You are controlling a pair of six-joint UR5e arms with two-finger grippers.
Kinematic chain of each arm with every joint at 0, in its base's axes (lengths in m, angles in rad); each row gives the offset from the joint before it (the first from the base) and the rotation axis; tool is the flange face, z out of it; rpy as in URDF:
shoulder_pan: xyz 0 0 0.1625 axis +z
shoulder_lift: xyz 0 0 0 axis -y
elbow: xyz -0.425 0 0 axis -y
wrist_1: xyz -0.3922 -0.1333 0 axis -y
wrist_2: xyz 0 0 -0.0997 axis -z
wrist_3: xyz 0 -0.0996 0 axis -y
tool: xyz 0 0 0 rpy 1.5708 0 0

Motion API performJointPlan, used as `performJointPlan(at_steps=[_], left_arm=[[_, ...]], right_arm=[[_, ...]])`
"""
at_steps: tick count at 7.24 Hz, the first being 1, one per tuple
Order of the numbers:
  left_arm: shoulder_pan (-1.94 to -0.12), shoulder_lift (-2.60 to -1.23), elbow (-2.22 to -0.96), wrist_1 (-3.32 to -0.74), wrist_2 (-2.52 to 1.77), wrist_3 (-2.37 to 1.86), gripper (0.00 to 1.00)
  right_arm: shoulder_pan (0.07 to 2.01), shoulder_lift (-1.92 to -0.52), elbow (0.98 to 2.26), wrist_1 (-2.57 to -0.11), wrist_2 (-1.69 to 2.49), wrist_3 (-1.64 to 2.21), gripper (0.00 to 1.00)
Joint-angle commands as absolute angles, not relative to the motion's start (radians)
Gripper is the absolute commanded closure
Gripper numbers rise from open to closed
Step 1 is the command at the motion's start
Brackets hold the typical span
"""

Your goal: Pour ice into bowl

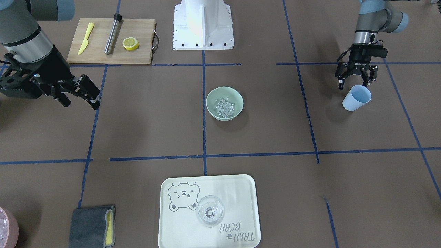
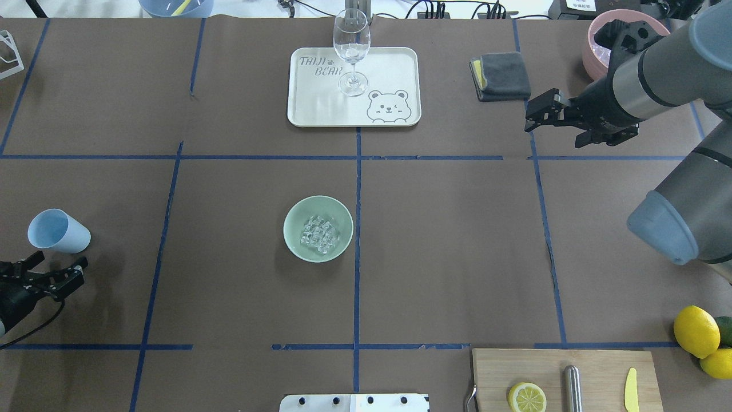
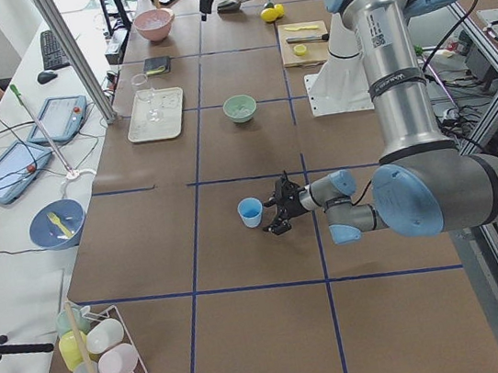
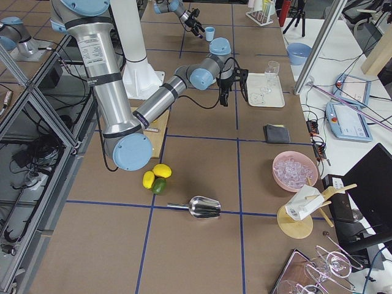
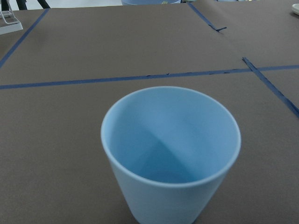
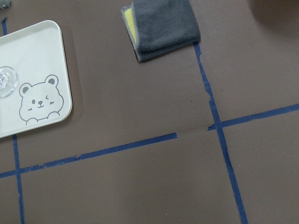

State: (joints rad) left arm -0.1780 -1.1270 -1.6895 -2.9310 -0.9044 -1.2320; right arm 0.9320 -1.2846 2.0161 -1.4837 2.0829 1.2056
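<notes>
The pale mint-green bowl (image 1: 224,103) (image 2: 318,229) stands upright at the table's middle. A small heap of clear ice cubes (image 1: 224,108) (image 2: 319,234) lies inside it. A light blue cup (image 1: 357,97) (image 2: 59,231) stands upright on the robot's left side and looks empty in the left wrist view (image 5: 170,149). My left gripper (image 1: 355,84) (image 2: 60,261) is open and empty, just behind the cup and apart from it. My right gripper (image 1: 81,102) (image 2: 537,117) is open and empty, held above the table on the robot's right side.
A cream bear tray (image 2: 400,63) with a clear wine glass (image 2: 351,48) sits at the far middle. A grey cloth (image 2: 503,75) and a pink container (image 2: 595,54) with ice are far right. A wooden board (image 2: 595,366) holds half a lemon, a steel rod and a yellow knife.
</notes>
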Motion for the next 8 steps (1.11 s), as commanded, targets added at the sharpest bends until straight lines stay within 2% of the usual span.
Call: performJointPlan(at_steps=[1, 2, 4, 5, 6, 8], left_arm=[[-0.178, -1.071, -1.79, -2.886, -1.036, -1.223, 0.0], [-0.178, -1.018, -1.848, -2.872, -1.095, -1.179, 0.0], [-0.201, -0.928, -1.875, -2.859, -1.149, -1.166, 0.0], [-0.292, -0.936, -1.887, -2.861, -1.191, -1.078, 0.0], [-0.49, -0.952, -1.882, -2.861, -1.294, -0.916, 0.0], [-0.738, -1.005, -1.858, -2.861, -1.524, -0.687, 0.0]], right_arm=[[0.931, -1.282, 2.017, -1.496, 2.083, 1.206, 0.0], [0.931, -1.282, 2.017, -1.496, 2.083, 1.206, 0.0], [0.922, -1.281, 2.017, -1.509, 2.083, 1.206, 0.0], [0.905, -1.282, 2.019, -1.509, 2.082, 1.207, 0.0], [0.891, -1.281, 2.023, -1.509, 2.082, 1.207, 0.0], [0.821, -1.258, 2.028, -1.509, 2.069, 1.262, 0.0]])
